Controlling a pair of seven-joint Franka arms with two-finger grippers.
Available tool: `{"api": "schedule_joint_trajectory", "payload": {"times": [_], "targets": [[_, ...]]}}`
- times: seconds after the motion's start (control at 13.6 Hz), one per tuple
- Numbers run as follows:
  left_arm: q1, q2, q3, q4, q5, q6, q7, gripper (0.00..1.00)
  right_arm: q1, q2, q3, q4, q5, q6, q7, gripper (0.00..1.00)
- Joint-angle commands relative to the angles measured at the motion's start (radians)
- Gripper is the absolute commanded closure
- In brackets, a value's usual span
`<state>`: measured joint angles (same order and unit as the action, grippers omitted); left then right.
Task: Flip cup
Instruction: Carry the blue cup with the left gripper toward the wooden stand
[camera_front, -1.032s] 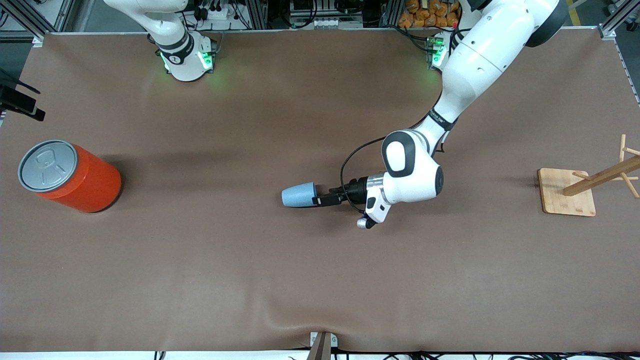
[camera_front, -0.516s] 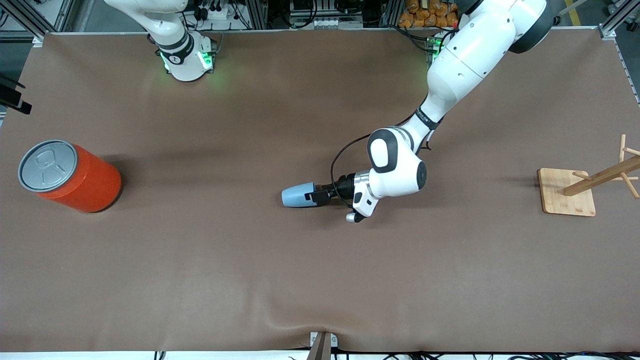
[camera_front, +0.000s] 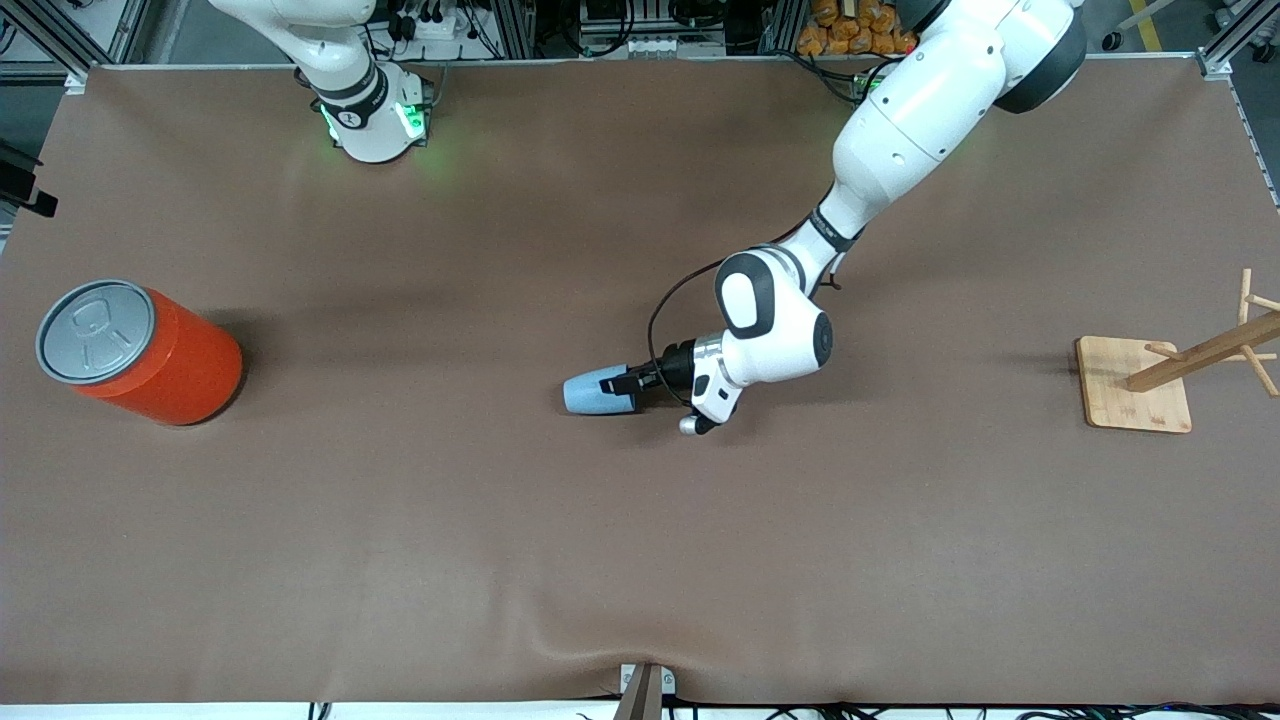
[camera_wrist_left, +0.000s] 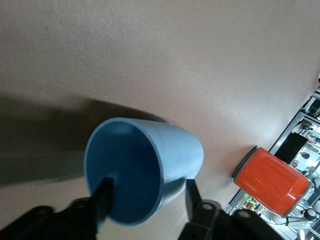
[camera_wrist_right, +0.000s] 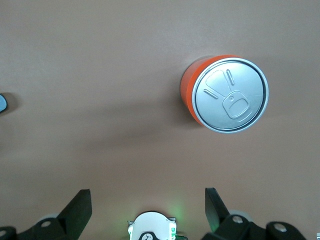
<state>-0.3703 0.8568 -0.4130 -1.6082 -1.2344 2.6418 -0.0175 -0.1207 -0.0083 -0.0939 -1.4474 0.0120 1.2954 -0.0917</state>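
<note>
The light-blue cup (camera_front: 588, 393) lies on its side in the middle of the table, its mouth toward the left arm's end. My left gripper (camera_front: 620, 384) is low at the cup's mouth and open. In the left wrist view one finger (camera_wrist_left: 102, 200) is inside the dark-blue mouth of the cup (camera_wrist_left: 180, 150) and the other finger (camera_wrist_left: 192, 195) is outside the wall, with a gap to it. My right gripper (camera_wrist_right: 146, 191) is open and empty, held high over the right arm's end of the table, where that arm waits.
A large orange can with a grey lid (camera_front: 150, 350) stands at the right arm's end; it also shows in the right wrist view (camera_wrist_right: 230, 95). A wooden rack on a square base (camera_front: 1135, 385) stands at the left arm's end.
My left gripper has moved toward the cup, and its fingers now straddle the rim. The cup has stayed in place. The right arm has barely moved.
</note>
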Motion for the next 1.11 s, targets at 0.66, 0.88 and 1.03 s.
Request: {"api": "schedule_joint_trajectory", "payload": {"times": [0.66,0.88,1.03], "targets": [[0.033,-0.06,0.01,0.002,-0.048,0.017,-0.004,1.0,0.053,-0.036,0.037,-0.008,0.014,-0.043,-0.005,0.0],[0.085,-0.142,0.011,-0.018,-0.036,0.007,-0.042,1.0,0.055,-0.055,0.04,-0.085,0.014,-0.034,-0.008,0.0],[0.126,-0.188,0.014,-0.039,-0.025,-0.019,-0.042,1.0,0.068,-0.087,0.04,-0.119,0.014,-0.031,-0.008,0.0]]}}
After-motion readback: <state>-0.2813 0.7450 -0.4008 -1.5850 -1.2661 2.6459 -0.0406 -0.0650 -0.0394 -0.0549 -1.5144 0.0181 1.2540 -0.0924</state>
